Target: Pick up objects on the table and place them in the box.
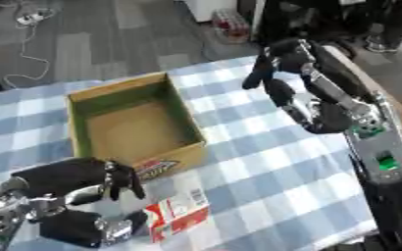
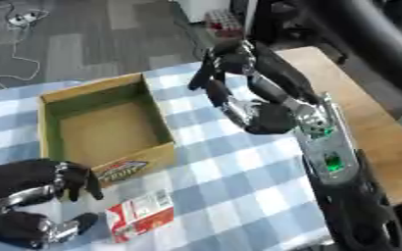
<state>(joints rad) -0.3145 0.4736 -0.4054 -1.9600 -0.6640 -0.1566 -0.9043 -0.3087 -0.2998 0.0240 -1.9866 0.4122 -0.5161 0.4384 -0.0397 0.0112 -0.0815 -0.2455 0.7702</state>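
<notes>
A grey-floored room with a white cable trailing across it lies behind the counter (image 1: 264,162), which is covered in a blue-and-white checked cloth; bare wood shows along its right edge.

The thing to be moved is a small red-and-white packet (image 1: 177,214) lying flat on the cloth at the near edge, just in front of the box's near wall. From its flat face and printed panels I would judge it a light carton or pouch, fairly stiff at the edges but easy to crush in the middle, and perhaps slick on its printed face. Taking it across its narrow sides, thumb on one long edge and fingers on the other, looks the safest hold; it lies flat, so an edge may need tipping up first.

The left hand (image 1: 76,184) is at the packet's left end, fingers curled above and thumb curled below, close to it or touching, though I cannot tell whether it actually has the packet pinched.

Just beyond stands the open cardboard box (image 1: 77,100), with nothing visible inside and a printed label on its near wall.

The right hand (image 2: 230,78) hangs over the far right of the counter, fingers loosely hanging, holding nothing.
</notes>
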